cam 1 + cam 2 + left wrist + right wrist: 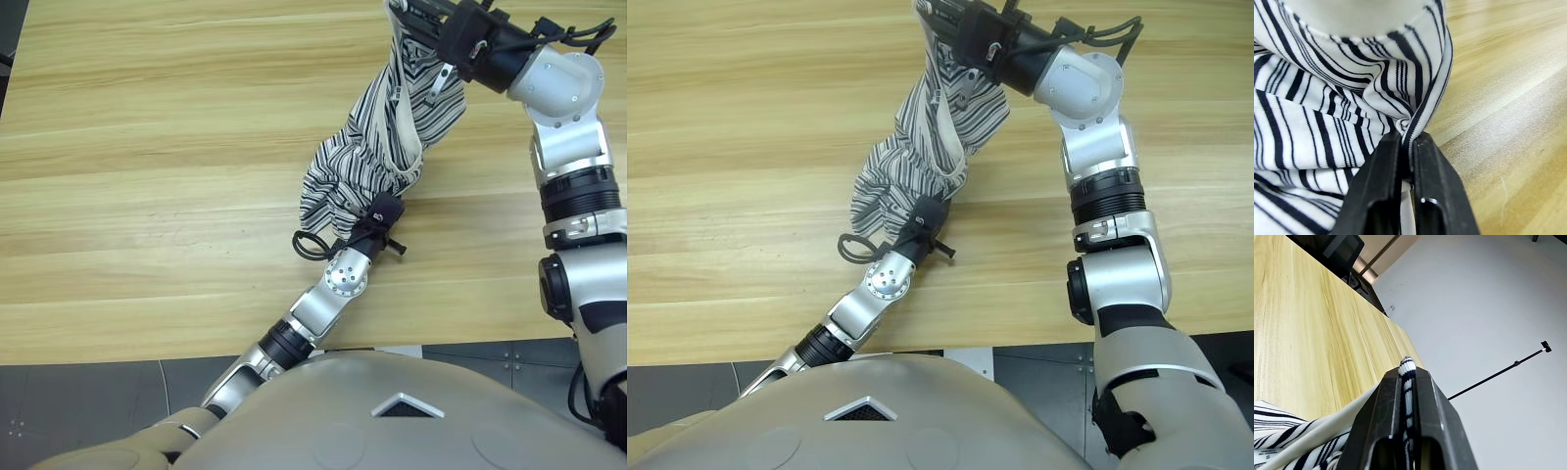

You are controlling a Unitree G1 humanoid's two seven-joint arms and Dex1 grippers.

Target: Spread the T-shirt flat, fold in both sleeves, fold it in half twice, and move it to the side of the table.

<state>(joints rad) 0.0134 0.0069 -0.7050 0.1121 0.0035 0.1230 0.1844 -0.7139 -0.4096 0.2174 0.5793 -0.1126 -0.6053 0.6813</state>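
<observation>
Striped black-and-white cloth, the T-shirt hangs bunched and twisted over the wooden table, strung between the two grippers. The right gripper holds its upper end, raised over the far part of the table. The left gripper holds its lower end, close above the table, well in from the front edge. The eye views give the whole hang: a narrow top, a wider crumpled mass below, and a pale inner side showing through the folds. I cannot tell whether the lowest folds touch the table.

The left wrist view gives the grip itself. The two black fingers are pressed together on a striped seam edge, with bare table beside the cloth. In the right wrist view that arm's fingers are pinched on a ribbed striped edge that pokes out just past their tips. Beyond the table's far edge stands a white wall, with a thin black rod slanting across it.
</observation>
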